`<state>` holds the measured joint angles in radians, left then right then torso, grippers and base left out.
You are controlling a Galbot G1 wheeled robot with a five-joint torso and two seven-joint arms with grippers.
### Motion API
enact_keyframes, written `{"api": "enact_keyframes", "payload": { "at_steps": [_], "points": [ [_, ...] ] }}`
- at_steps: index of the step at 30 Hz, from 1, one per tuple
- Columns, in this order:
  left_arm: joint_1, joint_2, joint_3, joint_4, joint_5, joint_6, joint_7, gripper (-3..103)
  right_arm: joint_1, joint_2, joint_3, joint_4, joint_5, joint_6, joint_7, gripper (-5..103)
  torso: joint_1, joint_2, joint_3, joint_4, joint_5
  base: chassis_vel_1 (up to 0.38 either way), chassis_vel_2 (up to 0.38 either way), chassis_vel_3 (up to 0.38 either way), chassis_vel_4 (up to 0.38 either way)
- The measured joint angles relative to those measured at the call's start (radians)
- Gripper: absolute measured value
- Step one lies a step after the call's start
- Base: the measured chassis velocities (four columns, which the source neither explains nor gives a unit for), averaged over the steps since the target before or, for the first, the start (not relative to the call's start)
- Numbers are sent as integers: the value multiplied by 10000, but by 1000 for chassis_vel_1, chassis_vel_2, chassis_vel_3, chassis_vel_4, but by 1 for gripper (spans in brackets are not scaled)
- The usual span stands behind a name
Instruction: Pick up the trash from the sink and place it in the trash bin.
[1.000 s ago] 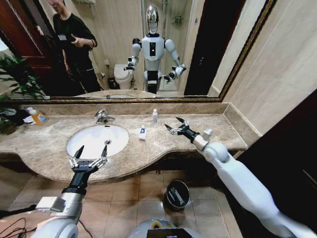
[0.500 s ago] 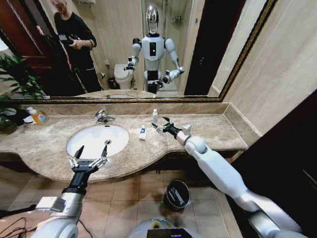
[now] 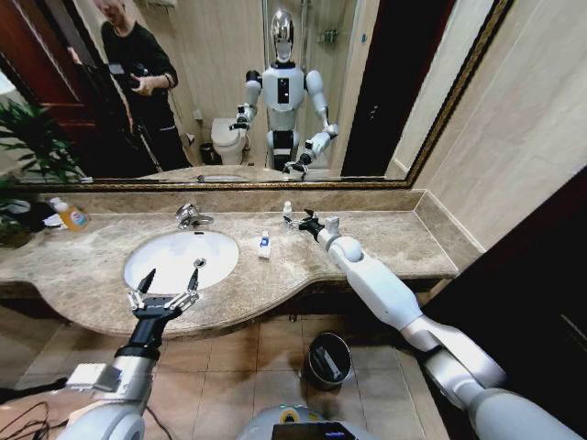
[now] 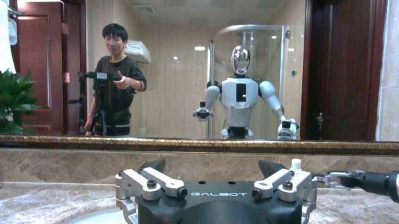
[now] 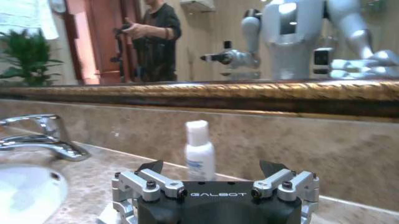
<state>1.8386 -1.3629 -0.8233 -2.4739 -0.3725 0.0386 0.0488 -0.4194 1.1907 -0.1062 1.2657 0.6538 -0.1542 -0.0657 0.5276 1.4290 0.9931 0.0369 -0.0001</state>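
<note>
- Two grippers: left gripper (image 3: 165, 286) hovering over the front rim of the sink, fingers spread wide, empty; right gripper (image 3: 304, 221) stretched across the counter to the back wall, fingers apart, nothing between them.
- Two pieces of trash seen on the counter: one tiny white bottle with a white cap (image 3: 287, 213), upright by the backsplash, just beside the right gripper and centred between its fingertips in the right wrist view (image 5: 199, 154); one small white tube with a blue label (image 3: 264, 246), lying between sink and right gripper.
- One oval white basin (image 3: 174, 261) with a chrome tap (image 3: 189, 216) at its back edge; the bowl is empty.
- One yellow-orange bottle with a blue label (image 3: 69, 215), far left end of the counter.
- Surface: beige marble counter (image 3: 404, 240), curved front edge; gold-framed wall mirror (image 3: 229, 92) above; brown tiled floor (image 3: 266, 353) below.
- One small round dark bin with a shiny metal rim (image 3: 327, 359), standing on the floor under the counter's front edge, dark inside, contents not discernible.
</note>
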Motion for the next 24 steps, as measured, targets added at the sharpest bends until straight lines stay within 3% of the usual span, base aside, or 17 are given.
{"api": "enact_keyframes", "payload": {
  "at_steps": [3,12,24],
  "points": [
    [0,0,0,0,0,0,0,100,-318,-132,238,25,-25,-13,121,100,0,0,0,-8,1,0,0,0,0],
    [0,0,0,0,0,0,0,100,67,139,90,-424,-146,-2,111,100,-1,1,0,0,0,0,0,0,0],
    [0,0,0,0,0,0,0,100,523,654,-240,-877,-261,119,-343,100,-1,1,0,-1,0,0,0,0,0]
  ]
}}
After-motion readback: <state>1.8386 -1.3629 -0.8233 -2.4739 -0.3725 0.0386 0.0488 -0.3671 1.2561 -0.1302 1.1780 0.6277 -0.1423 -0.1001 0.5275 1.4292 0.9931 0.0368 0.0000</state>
